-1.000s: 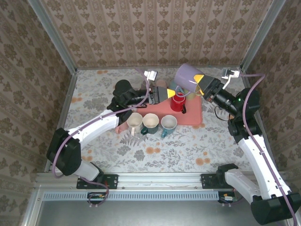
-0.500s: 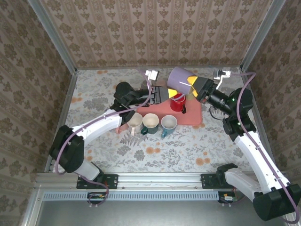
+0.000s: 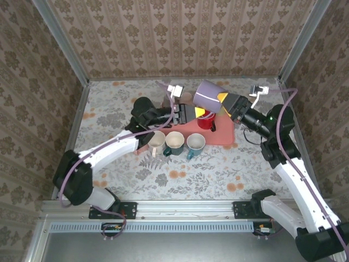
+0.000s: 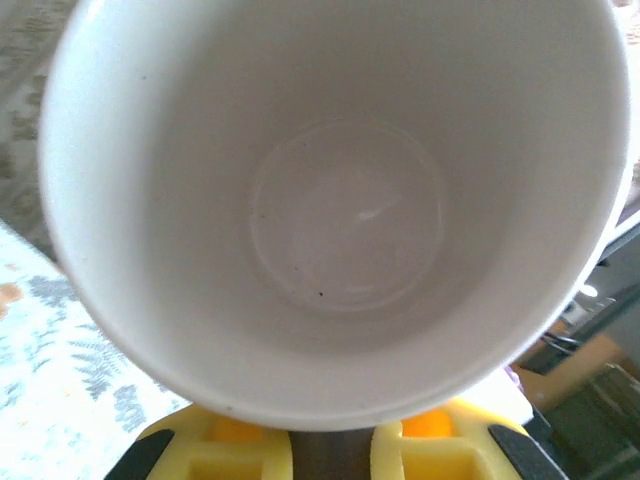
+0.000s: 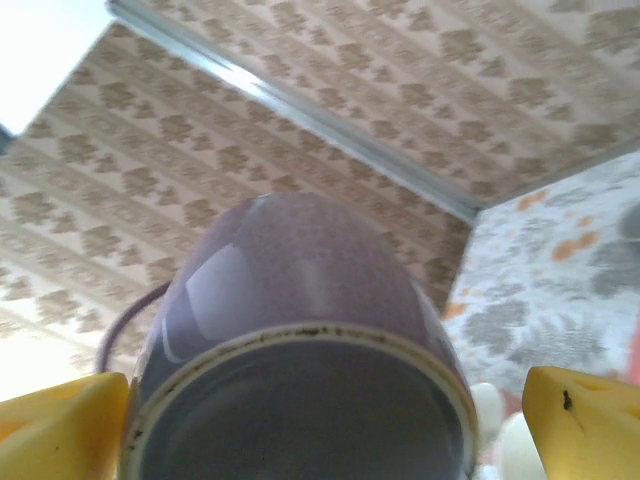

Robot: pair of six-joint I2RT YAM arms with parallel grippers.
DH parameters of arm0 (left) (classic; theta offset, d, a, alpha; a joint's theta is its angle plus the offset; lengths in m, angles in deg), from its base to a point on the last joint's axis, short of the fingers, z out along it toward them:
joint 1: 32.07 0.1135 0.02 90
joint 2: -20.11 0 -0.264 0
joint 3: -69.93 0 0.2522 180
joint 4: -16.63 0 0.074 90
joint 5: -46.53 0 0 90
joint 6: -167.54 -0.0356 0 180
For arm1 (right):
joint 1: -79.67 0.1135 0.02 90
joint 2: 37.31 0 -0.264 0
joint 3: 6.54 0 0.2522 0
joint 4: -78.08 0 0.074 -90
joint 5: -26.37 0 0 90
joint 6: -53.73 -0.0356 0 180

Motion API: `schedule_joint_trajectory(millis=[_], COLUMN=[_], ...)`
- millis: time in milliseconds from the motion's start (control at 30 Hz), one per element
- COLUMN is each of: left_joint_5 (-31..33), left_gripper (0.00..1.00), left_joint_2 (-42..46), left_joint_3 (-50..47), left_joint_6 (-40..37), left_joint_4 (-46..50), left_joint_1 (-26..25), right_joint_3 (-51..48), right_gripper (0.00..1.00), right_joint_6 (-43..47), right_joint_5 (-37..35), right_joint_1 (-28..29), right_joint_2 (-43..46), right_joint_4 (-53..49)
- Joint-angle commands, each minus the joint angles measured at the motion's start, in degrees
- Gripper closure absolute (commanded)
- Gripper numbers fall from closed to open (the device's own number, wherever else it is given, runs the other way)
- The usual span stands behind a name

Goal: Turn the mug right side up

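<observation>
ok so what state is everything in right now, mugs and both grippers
purple mug, in the air, tipped on its side, not yet upright
left gripper, jaws nearly shut under the mug's rim, seemingly gripping it
right gripper, jaws open around the mug's base
red mug, upside down on the pink tray
three cups, upright, in a row before the tray

mug [image 4: 340, 210]: white inside, open end facing us
fingers [image 4: 215, 455]: yellow, below the rim, dark bit between
table [image 4: 50, 350]: leafy pattern, lower left
</observation>
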Motion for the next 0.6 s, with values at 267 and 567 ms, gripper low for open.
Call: schedule_joint_trajectory(millis=[267,567], left_joint_5=[49.28,68.47], left_gripper=[1.0,1.0], left_joint_2=[4.72,-13.35], left_joint_3=[16.06,24.46], left_joint_6=[-47.6,-48.18], left_joint_4=[59.52,67.47], left_joint_1=[-21.4,-32.43], right_joint_3=[15.7,16.05], right_gripper=[0.0,0.01], right_joint_6=[28.56,27.24], right_joint_5=[-47.83,-53.34], right_joint_1=[-0.04,0.07], right_joint_2=[6.78,9.94], right_joint_4=[-44.08,-46.34])
